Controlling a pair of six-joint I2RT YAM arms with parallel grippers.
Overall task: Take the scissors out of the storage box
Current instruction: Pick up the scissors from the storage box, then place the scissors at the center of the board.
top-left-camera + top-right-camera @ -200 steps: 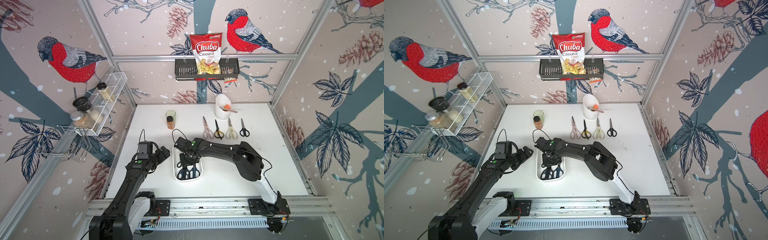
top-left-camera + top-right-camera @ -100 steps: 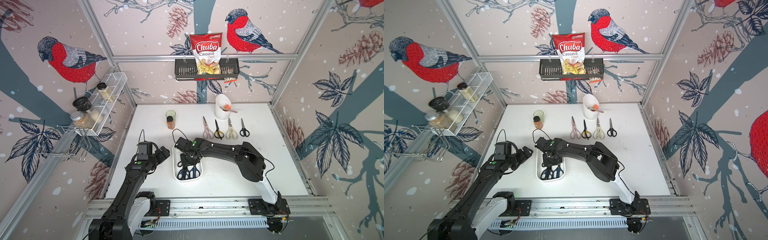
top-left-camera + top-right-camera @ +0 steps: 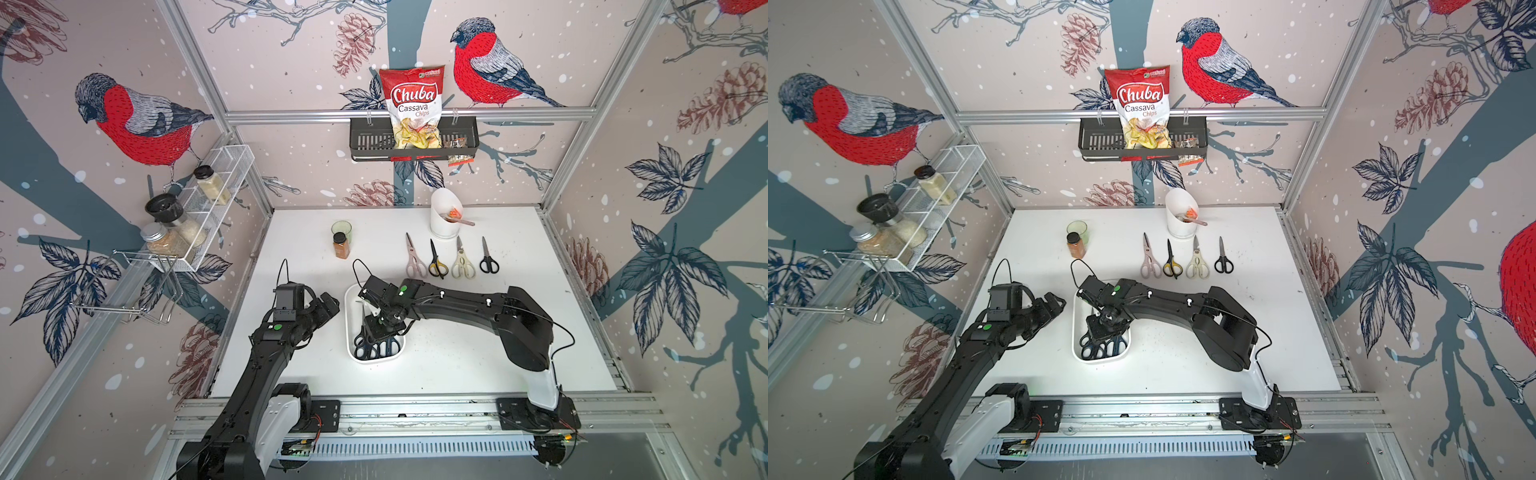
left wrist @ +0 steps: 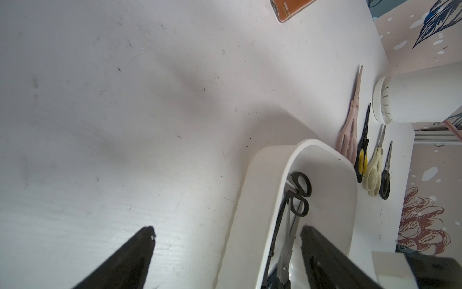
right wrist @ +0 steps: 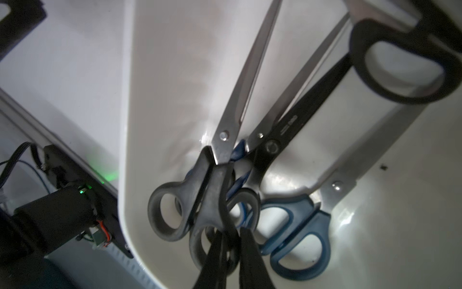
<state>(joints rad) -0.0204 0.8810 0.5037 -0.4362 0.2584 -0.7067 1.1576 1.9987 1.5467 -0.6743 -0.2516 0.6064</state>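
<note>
**Mia:** What does the room look like?

**Tom:** The walls have red birds, pine cones and leaves on them. The worktop is white.

**Mia:** Where is the storage box?

**Tom:** The storage box sits on the worktop near the front, between the two arms.

**Mia:** Are the scissors in it?

**Tom:** Some are. The scissors lie in a heap in the box and cross over each other. A blue-handled pair lies beside the black-handled pair. Another black handle points the other way.

**Mia:** What is the right gripper doing?

**Tom:** The right gripper reaches down into the box. Its fingers are pinched nearly together on a handle ring of the black-handled pair.

**Mia:** And the left one?

**Tom:** The left gripper hangs just beside the box, on its left side. Its fingers stand wide apart and it holds nothing.

**Mia:** What gets in the way?

**Tom:** In both top views the right arm covers much of the box.

**Mia:** What else is there?

**Tom:** Four pairs lie in a row farther back, well apart from the box. There is a pink pair, a black-and-yellow pair, a cream pair and a small black pair. A tall white holder stands behind them. To the left, a spice jar stands just in front of a green glass. A black basket on the back wall holds a chips bag. A wire shelf on the left wall carries jars.
</note>
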